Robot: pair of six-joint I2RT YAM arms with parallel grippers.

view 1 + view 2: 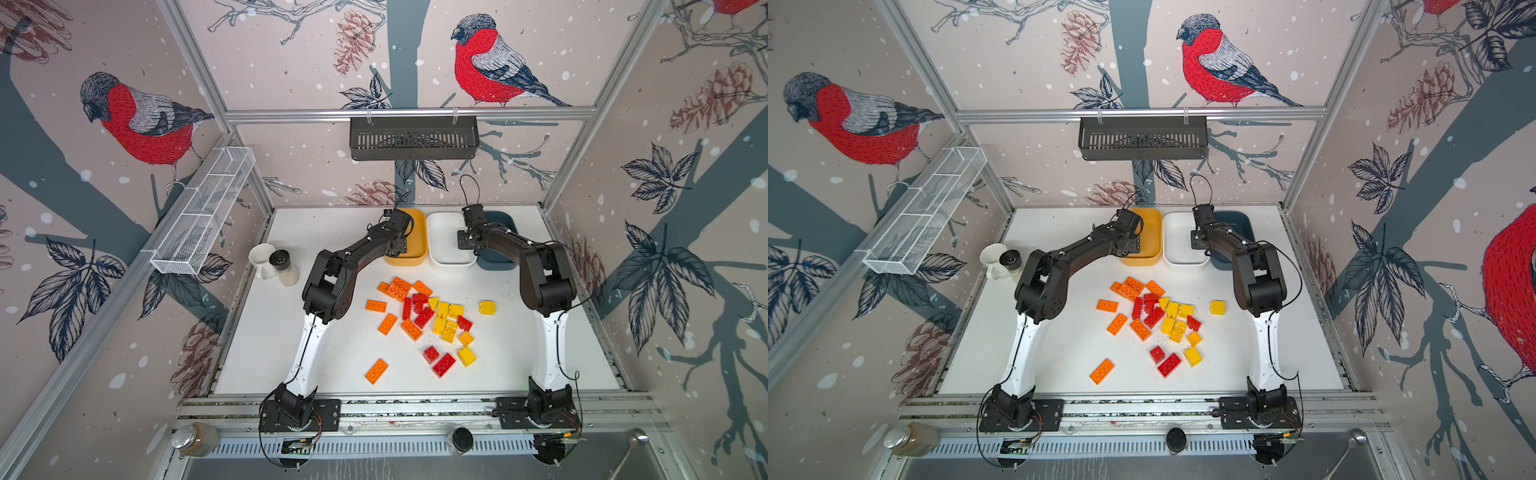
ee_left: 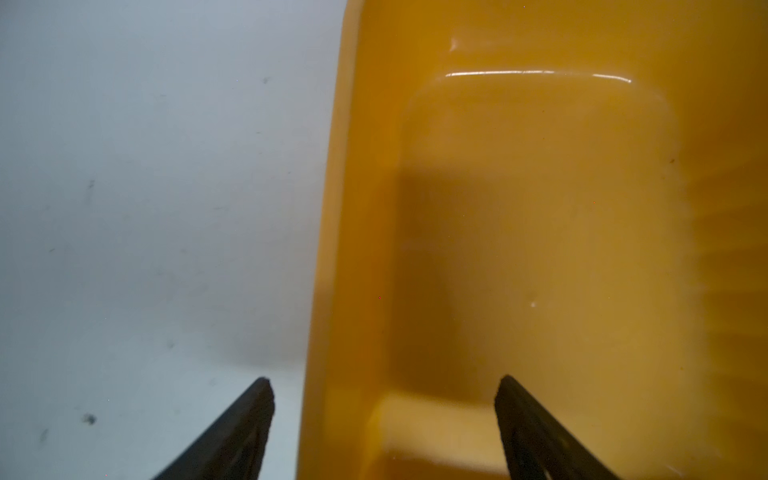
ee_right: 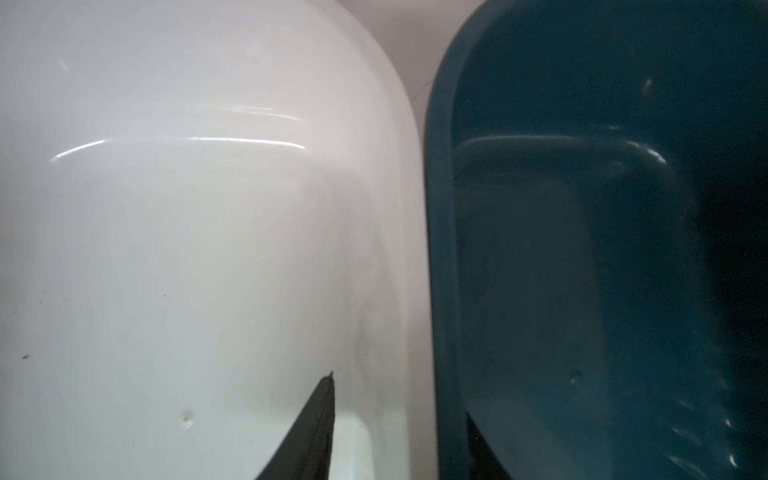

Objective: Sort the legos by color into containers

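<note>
Your three tubs stand close side by side in a row at the 12 o'clock edge of the table [image 1: 257, 365]: the yellow tub [image 1: 417, 237] toward 11 o'clock, the white tub [image 1: 444, 249] at 12, the blue tub [image 1: 508, 222] toward 1. The legos [image 1: 424, 318] lie loose at the table's centre, with red, orange and yellow mixed in one scatter; a single yellow brick [image 1: 487, 307] sits apart at 3 o'clock of the pile; an orange plate [image 1: 376, 370] lies alone at 7 o'clock of it.

Your left gripper [image 2: 384, 379] hangs over the yellow tub's 9 o'clock wall, released. In the left wrist view its fingers [image 2: 245, 424] stand wide apart, one over bare table and the other over the tub's floor; the wall runs between them with a gap showing on each side; it holds nothing.

Your right gripper [image 3: 400, 395] sits across the line where the white tub meets the blue one; one finger is down inside the white tub, the other inside the blue tub, and both walls run between them. You cannot tell from these views whether the fingers pinch those walls or stand just clear of them.

A cup [image 1: 258, 257] and a jar [image 1: 286, 270] stand together at the table's 10 o'clock edge, well apart from the bricks.
</note>
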